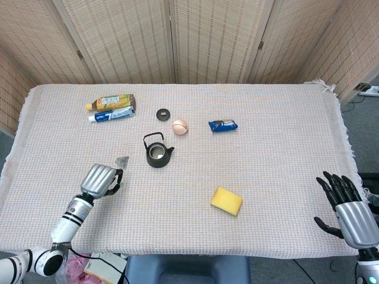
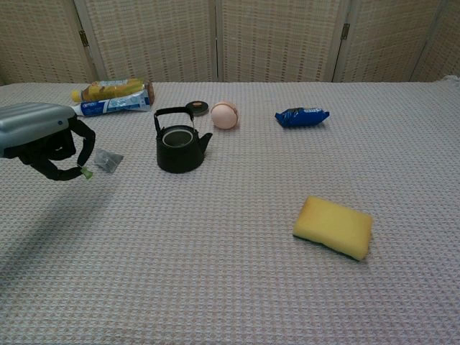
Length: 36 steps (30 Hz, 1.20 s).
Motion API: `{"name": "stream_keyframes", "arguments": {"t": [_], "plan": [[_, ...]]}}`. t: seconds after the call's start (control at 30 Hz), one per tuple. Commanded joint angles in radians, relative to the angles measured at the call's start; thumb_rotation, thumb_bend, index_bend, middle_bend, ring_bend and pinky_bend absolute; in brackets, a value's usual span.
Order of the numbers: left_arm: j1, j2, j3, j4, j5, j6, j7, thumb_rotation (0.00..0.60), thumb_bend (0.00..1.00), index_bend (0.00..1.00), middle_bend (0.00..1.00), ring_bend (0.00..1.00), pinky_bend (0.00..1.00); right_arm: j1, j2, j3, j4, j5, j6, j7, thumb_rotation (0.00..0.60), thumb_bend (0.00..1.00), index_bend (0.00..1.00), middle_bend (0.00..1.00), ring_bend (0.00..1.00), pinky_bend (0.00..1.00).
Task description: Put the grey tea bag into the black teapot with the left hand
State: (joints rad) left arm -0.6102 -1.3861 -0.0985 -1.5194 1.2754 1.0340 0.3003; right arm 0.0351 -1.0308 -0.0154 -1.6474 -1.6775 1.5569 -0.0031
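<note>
The left robot hand (image 2: 47,140) hangs above the near left part of the worktop (image 1: 278,154), its fingers curled in, and it pinches a small green tag (image 2: 86,172) at its fingertips. The grey tea bag (image 2: 108,160) lies on the cloth just beside that hand, on the side toward the black teapot (image 2: 177,143), which stands upright with its lid off and its handle raised. Whether a string joins the tag to the bag cannot be made out, so it is not clear that the hand holds the bag itself. In the head view the bag (image 1: 122,160) sits between the left robot hand (image 1: 100,180) and the teapot (image 1: 157,152), apart from the pot.

The round black lid (image 1: 163,113) lies behind the teapot, near a pale peach ball (image 1: 180,126). A blue snack packet (image 1: 223,125) lies further right. A bottle with a yellow label (image 1: 111,102) and a toothpaste tube (image 1: 111,115) lie side by side at the far left. A yellow sponge (image 1: 227,201) rests near the front, well apart from the rest.

The right robot hand (image 1: 348,204) is above the right front corner of the worktop, fingers spread apart and holding nothing
</note>
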Motion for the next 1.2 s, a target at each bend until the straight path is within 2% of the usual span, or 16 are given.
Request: {"name": "stream_keyframes", "arguments": {"t": [0.03,0.2,0.67,1.2], "plan": [[-0.01,0.027,-0.014,-0.057,-0.011,0.016,0.07,0.6,0.53,0.71,1.0,0.98,1.0,-0.003,0.004,-0.002,0.002,-0.006,0.007,0.009,0.6,0.12,0.0,0.0,0.0,0.0],[-0.03,0.047,-0.032,-0.121,-0.04,0.019,0.16,0.6,0.53,0.72,1.0,0.98,1.0,-0.009,0.009,-0.004,0.007,-0.016,0.023,0.027,0.6,0.12,0.0,0.0,0.0,0.0],[-0.109,0.085,-0.094,-0.215,-0.15,0.021,0.355,0.6,0.53,0.73,1.0,0.98,1.0,-0.014,0.02,-0.001,0.014,-0.013,0.036,0.065,0.6,0.12,0.0,0.0,0.0,0.0],[-0.251,0.165,-0.161,-0.346,-0.295,0.017,0.575,0.6,0.53,0.73,1.0,0.98,1.0,-0.02,0.025,0.005,0.016,-0.001,0.044,0.078,0.6,0.12,0.0,0.0,0.0,0.0]]}}
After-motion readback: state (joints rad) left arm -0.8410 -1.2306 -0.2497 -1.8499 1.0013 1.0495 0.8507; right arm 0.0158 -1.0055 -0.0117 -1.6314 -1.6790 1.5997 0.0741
